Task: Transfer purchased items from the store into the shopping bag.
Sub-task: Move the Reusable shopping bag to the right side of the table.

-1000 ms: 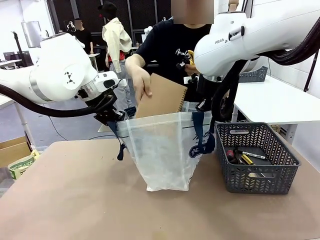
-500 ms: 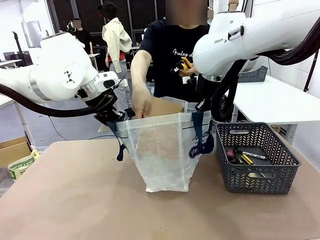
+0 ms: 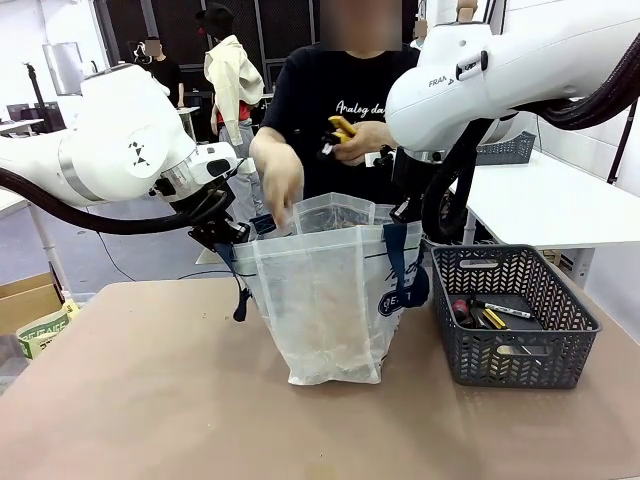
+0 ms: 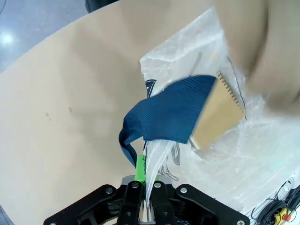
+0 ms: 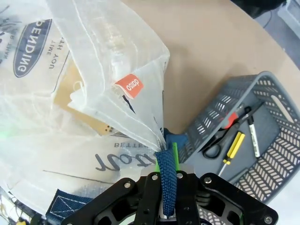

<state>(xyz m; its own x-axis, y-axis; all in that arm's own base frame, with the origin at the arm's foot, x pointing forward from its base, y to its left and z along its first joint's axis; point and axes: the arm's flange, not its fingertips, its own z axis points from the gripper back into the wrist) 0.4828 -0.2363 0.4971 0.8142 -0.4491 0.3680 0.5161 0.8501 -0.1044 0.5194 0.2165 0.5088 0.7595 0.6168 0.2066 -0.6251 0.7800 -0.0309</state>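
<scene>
The shopping bag [image 3: 320, 300] stands open on the table, held wide by both arms. My left gripper [image 3: 236, 236] is shut on its left rim beside the navy strap [image 4: 164, 112]. My right gripper [image 3: 405, 214] is shut on the right navy strap [image 5: 165, 176] and the rim. One of the purchased items, a brown spiral notebook [image 4: 218, 115], lies inside the bag and shows dimly through the plastic [image 5: 75, 108]. The person's hand [image 3: 280, 180] hovers just above the bag's mouth. Their other hand holds a yellow-handled tool [image 3: 338, 128] at chest height.
A dark grey lattice basket [image 3: 520, 375] stands right of the bag, holding a marker, a yellow screwdriver [image 5: 232, 147] and scissors. A cardboard box [image 3: 28, 298] sits off the table's left edge. Bare tabletop lies in front of the bag.
The person lowered the brown notebook fully into the bag and let go, and the hand now sits above the rim. Their other hand moved left with the yellow tool. Both grippers stayed put.
</scene>
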